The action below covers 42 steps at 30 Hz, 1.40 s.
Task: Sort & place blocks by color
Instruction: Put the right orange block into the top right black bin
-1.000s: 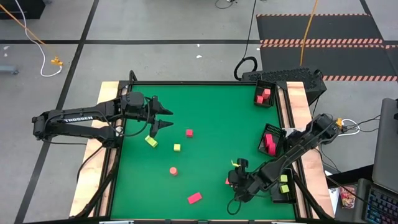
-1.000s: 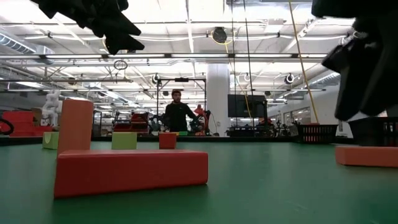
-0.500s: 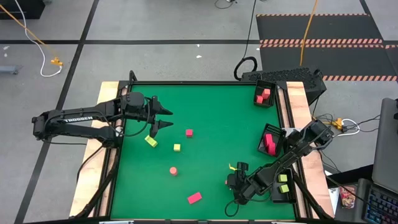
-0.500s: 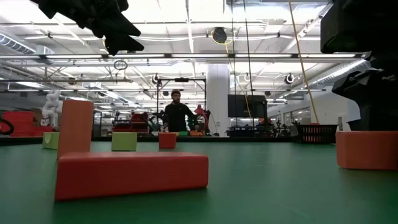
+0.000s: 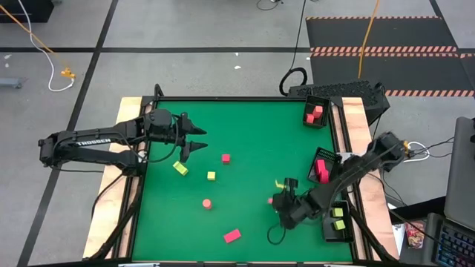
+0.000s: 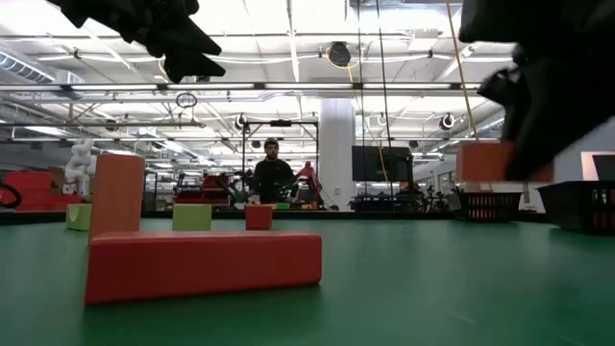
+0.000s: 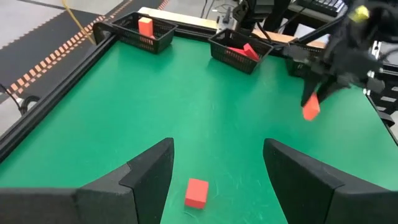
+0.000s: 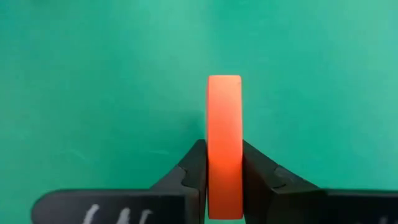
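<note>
A pink-red block (image 8: 224, 124) hangs above the green table (image 5: 245, 126), near its right front, with my right gripper (image 5: 276, 202) shut on it. The low view shows this block (image 6: 485, 161) clear of the surface. At the table's left side my left gripper (image 5: 202, 139) hovers open, holding nothing. Loose on the table lie two yellow-green blocks (image 5: 180, 168) (image 5: 211, 176), a red cube (image 5: 225, 158), a round pink piece (image 5: 207, 203) and a red brick (image 5: 232, 236). My right gripper pinches the block's two broad faces (image 8: 224, 163) between its two fingers. The block is seen edge-on and sticks out past the fingertips. The fingers slant downward from the table's right side. The block is lifted clear of the table.
Three black trays stand along the right edge: a far one (image 5: 317, 113) and a middle one (image 5: 323, 167) with red pieces, a near one (image 5: 338, 220) with yellow-green pieces. A person (image 6: 273, 178) stands in the room beyond the table.
My right gripper has taken hold of the pink-red block, which stood on the table near the right front, and raised it clear. It has moved a little toward the far edge with it.
</note>
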{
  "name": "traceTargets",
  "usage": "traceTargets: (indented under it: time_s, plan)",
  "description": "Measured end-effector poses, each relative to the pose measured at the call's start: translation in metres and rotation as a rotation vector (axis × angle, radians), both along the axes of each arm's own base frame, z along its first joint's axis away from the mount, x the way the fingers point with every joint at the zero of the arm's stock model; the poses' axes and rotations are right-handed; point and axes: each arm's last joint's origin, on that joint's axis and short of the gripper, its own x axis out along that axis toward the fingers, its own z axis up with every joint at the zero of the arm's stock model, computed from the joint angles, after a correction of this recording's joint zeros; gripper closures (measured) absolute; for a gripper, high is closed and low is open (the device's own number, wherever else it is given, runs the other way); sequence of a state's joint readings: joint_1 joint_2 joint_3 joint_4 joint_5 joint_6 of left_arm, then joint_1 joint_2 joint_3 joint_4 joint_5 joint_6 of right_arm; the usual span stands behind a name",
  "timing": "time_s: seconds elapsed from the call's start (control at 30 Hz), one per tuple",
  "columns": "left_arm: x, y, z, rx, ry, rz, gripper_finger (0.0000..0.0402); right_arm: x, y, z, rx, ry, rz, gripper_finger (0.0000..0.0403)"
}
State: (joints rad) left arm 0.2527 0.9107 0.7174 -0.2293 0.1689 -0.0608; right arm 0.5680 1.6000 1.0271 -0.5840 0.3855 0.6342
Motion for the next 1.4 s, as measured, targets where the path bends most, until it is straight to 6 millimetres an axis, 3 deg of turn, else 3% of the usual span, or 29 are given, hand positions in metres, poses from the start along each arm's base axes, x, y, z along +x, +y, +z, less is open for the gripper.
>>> traceTargets:
  time_s: [0.2,0.43,0.6,0.73,0.87,1.07,1.4]
  plan:
    - [0.001,0.001,0.002,0.016,-0.024,0.016,0.0151,-0.003,-0.075,0.042,-0.211,0.007,-0.04,0.0351]
    - [0.002,0.001,0.005,0.043,-0.046,0.01,0.0151,-0.03,-0.189,0.083,-0.401,0.018,-0.362,0.0353]
    - [0.001,0.003,0.004,0.077,-0.035,0.068,0.0151,-0.065,-0.256,0.096,-0.345,0.02,-0.666,0.0352]
    - [0.0,0.006,0.004,0.087,-0.024,0.167,0.0151,-0.094,-0.293,0.092,-0.278,0.068,-0.844,0.035]
    - [0.0,0.006,0.004,0.081,-0.025,0.178,0.0151,-0.11,-0.314,0.076,-0.147,0.109,-0.918,0.035]
    - [0.0,0.006,0.004,0.081,-0.026,0.178,0.0151,-0.119,-0.323,0.049,-0.036,0.157,-0.945,0.033]
    - [0.0,0.006,0.002,0.068,-0.01,0.181,0.0151,-0.117,-0.327,0.039,0.009,0.077,-0.914,0.0222]
